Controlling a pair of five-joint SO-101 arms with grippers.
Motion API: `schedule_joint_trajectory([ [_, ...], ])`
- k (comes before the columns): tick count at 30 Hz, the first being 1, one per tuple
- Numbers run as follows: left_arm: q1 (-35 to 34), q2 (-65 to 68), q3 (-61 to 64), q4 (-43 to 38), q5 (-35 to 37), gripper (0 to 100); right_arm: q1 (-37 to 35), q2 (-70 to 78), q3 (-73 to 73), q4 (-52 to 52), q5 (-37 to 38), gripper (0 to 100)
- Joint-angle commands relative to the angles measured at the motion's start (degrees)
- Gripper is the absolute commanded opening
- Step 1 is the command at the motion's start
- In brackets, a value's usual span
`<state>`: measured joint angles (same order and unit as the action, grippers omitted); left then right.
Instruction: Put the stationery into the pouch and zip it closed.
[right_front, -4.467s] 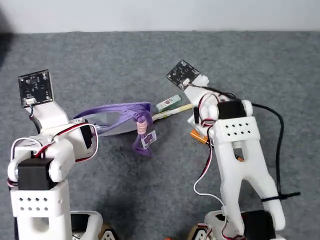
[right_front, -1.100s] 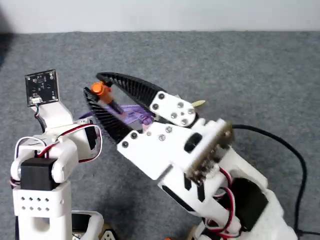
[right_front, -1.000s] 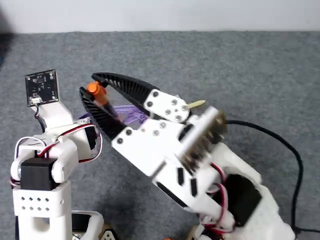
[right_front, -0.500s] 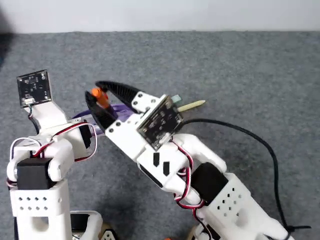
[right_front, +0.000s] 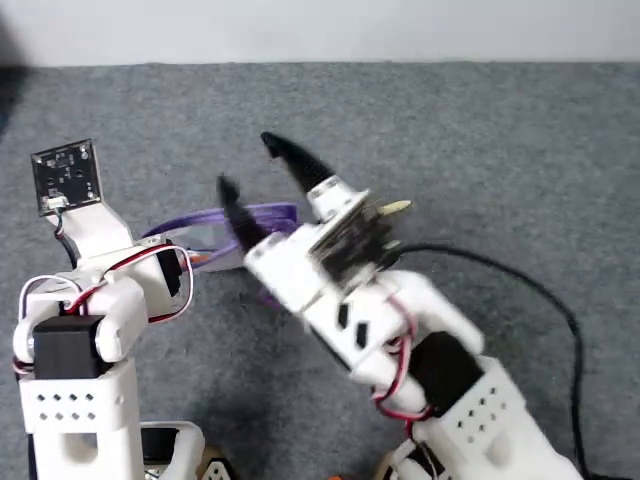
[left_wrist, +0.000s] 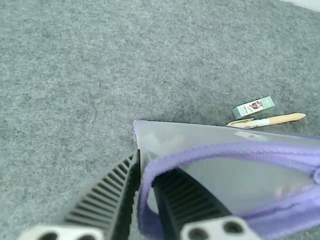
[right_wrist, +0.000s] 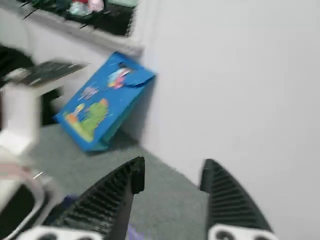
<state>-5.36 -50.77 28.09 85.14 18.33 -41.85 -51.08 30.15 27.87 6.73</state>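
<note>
The clear pouch (right_front: 195, 220) with a purple zip lies left of centre, and my left gripper (left_wrist: 145, 165) is shut on its purple rim (left_wrist: 225, 170). An orange sliver (right_front: 202, 259), seemingly the orange stationery piece, shows at the pouch's near edge beside the left arm (right_front: 110, 270); I cannot tell whether it is inside. My right gripper (right_front: 248, 165) hangs raised above the pouch, open and empty, and in its own view (right_wrist: 172, 167) it faces the wall. A small green box (left_wrist: 253, 106) and a cream pen (left_wrist: 267, 120) lie on the grey mat beyond the pouch.
The pen's tip (right_front: 396, 208) pokes out from behind the right arm (right_front: 370, 290). A black cable (right_front: 540, 290) hangs from the right arm. A blue bag (right_wrist: 100, 107) leans against the wall behind the table.
The right gripper carried the orange piece over the pouch, let it go and has swung up and to the right, open. The left gripper has kept its hold on the pouch.
</note>
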Motion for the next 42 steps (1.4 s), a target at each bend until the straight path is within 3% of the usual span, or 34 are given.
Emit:
schedule_joint_trajectory([
  [1,-0.5,0.2,-1.0,-1.1,0.4,1,9.6,2.5,-7.2,4.0,-7.5,6.0],
  [5,-0.5,0.2,-1.0,-1.1,0.4,1,21.1,9.5,-11.2,14.1,-14.3,4.1],
  [11,-0.5,0.2,-1.0,-1.2,0.4,1,29.8,22.8,-16.7,23.7,-14.0,4.1],
  [14,-0.5,0.2,-1.0,-1.2,0.4,1,30.3,30.6,-19.5,28.2,-7.9,5.8],
  [21,-0.8,0.2,-1.0,-1.0,0.4,1,30.3,49.8,-30.2,37.2,10.1,30.0],
  [33,-0.9,0.2,-1.0,-1.3,0.4,1,29.0,69.5,-42.2,40.2,39.6,30.7],
  [42,-1.0,0.2,-1.0,-1.3,0.4,1,23.6,69.2,-42.2,45.8,47.7,42.2],
])
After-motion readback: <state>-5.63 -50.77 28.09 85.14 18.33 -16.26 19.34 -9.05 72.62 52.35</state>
